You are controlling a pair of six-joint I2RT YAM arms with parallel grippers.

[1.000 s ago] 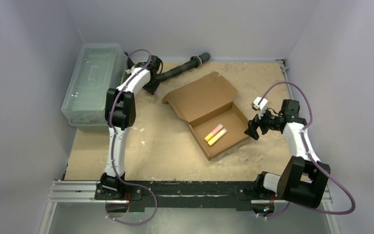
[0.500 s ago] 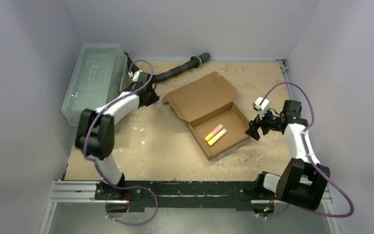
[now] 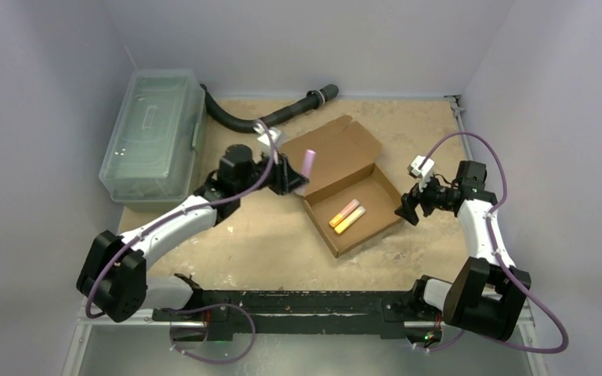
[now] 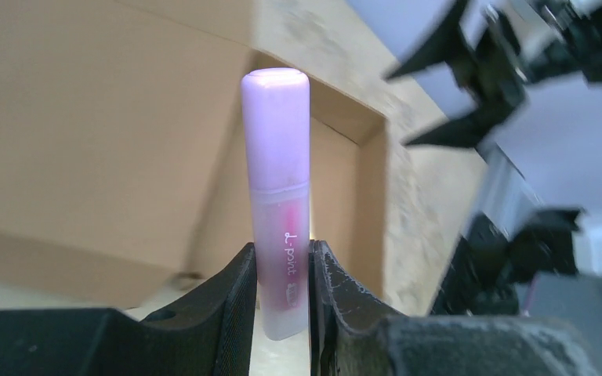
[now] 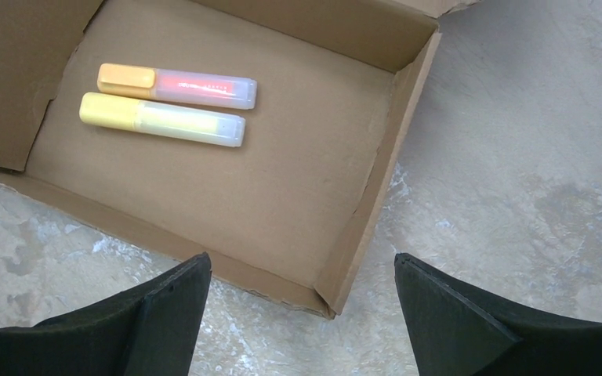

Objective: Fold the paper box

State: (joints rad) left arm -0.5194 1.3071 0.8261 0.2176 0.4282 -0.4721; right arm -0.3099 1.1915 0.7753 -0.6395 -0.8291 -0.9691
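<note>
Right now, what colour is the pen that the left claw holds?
The pen is pale purple; the left wrist view shows it best.

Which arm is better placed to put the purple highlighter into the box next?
Left. The left gripper holds the purple highlighter above the paper box, over its open lid close to the tray. The right gripper stands open and empty outside the box's right wall.
</note>
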